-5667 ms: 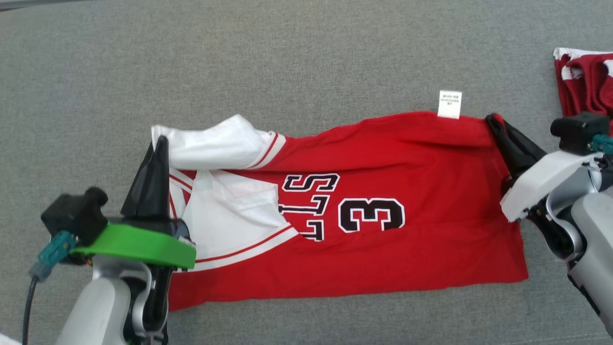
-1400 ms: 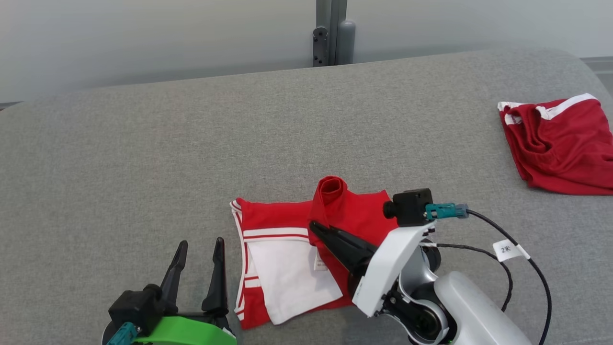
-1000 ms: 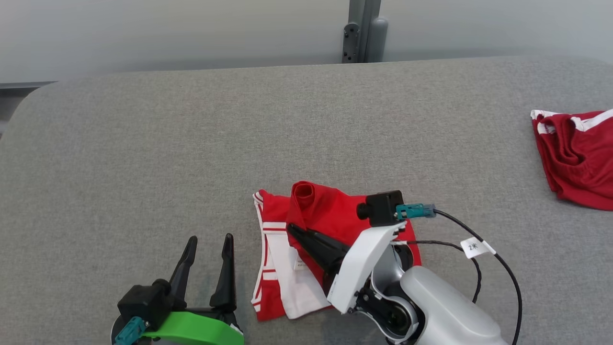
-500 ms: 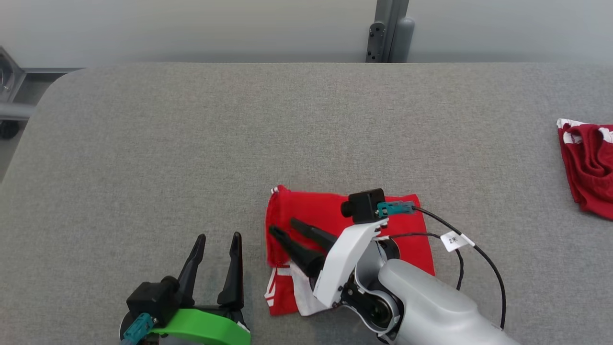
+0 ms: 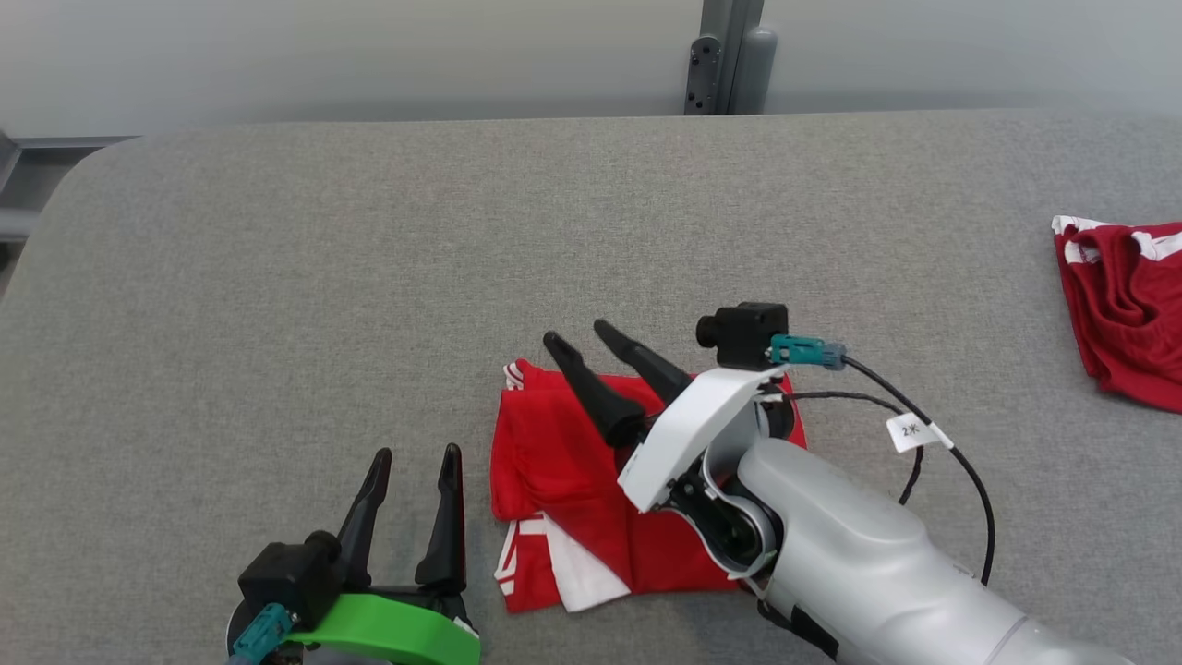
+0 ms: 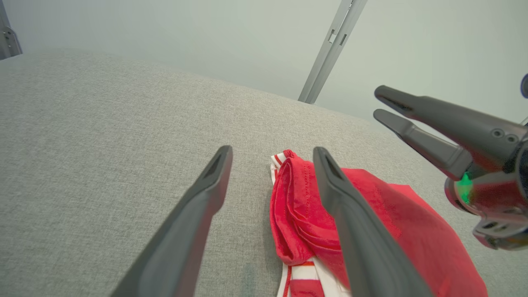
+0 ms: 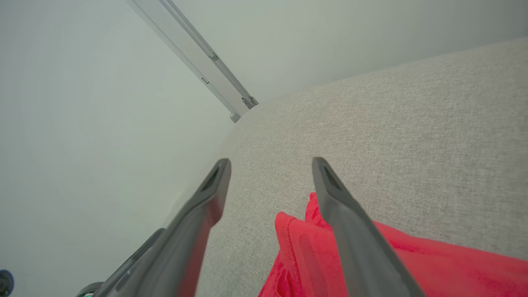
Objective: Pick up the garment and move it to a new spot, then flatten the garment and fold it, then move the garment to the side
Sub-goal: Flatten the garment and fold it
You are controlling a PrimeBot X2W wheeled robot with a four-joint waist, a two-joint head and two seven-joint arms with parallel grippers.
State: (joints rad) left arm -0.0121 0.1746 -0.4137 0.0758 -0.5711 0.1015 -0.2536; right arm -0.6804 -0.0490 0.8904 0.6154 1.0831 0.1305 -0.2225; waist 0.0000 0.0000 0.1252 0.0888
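The folded red jersey (image 5: 554,462) lies on the grey table (image 5: 277,277), toward its 6 o'clock edge; the right end effector (image 5: 577,332) hangs above the jersey's 12 o'clock edge, fingers spread, holding nothing. The left end effector (image 5: 417,453), at the jersey's 8 o'clock, is likewise spread and empty; another red garment (image 5: 1122,305) lies well apart at 3 o'clock.

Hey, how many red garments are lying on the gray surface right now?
2. The folded jersey lies front and center beneath the right gripper; a crumpled red garment sits far right, partly cut off by the head view's edge.
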